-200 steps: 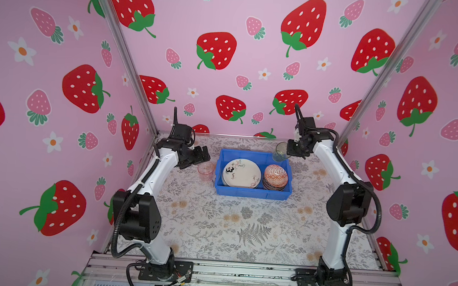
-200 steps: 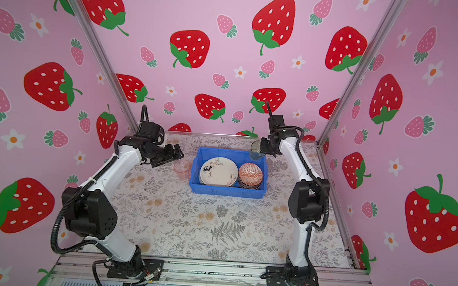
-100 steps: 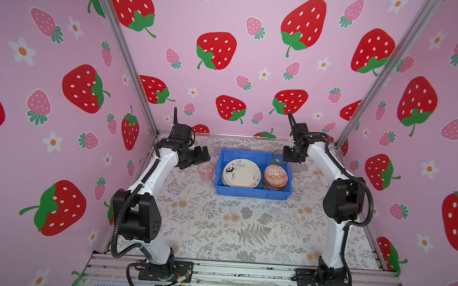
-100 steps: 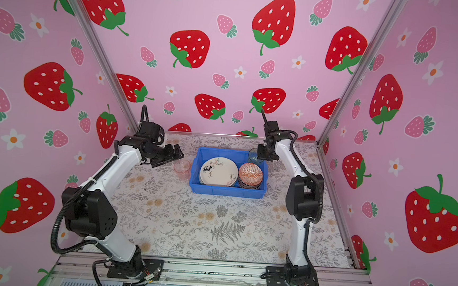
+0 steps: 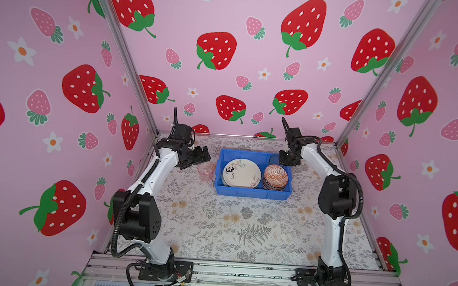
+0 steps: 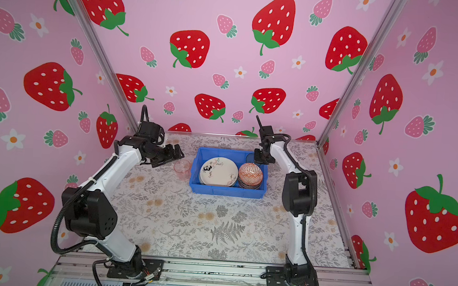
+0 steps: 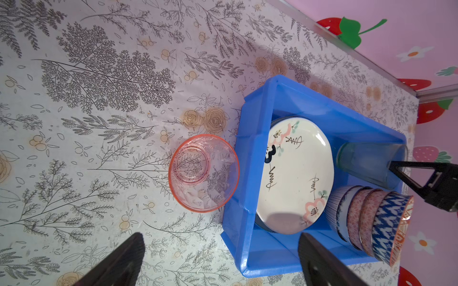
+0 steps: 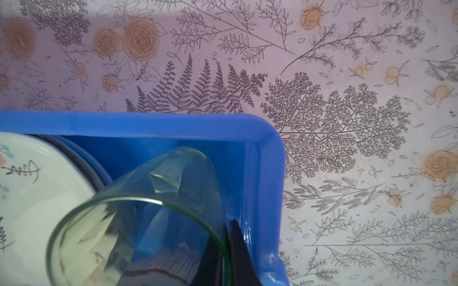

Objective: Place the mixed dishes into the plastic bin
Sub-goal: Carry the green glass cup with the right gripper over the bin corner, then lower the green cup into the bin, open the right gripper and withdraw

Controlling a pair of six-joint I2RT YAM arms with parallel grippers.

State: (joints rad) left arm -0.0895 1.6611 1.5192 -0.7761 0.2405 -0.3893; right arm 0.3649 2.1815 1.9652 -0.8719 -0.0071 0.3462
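right claw (image 8: pixel 224 239): is pinching green tumbler (image 8: pixel 173 173) rim inside blue bin (image 8: pixel 148 121) | left claw (image 7: pixel 220 239): is hovering released near pink tumbler (image 7: pixel 203 173) on table (image 7: pixel 99 123)

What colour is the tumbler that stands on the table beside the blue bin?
Translucent pink. The tumbler shows best in the left wrist view.

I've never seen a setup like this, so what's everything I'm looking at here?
Plastic bin: one, bright blue, back middle of the table.
Plate marked "3": one, cream, lying in bin's left half.
Bowls: nested stack, orange on top, bin's right half.
Pink tumbler: one, upright on table beside bin's left wall.
Green tumbler: one, tilted in bin's far right corner.
Left claw: one, black, open, near pink tumbler.
Right claw: one, black, pinching green tumbler's rim.
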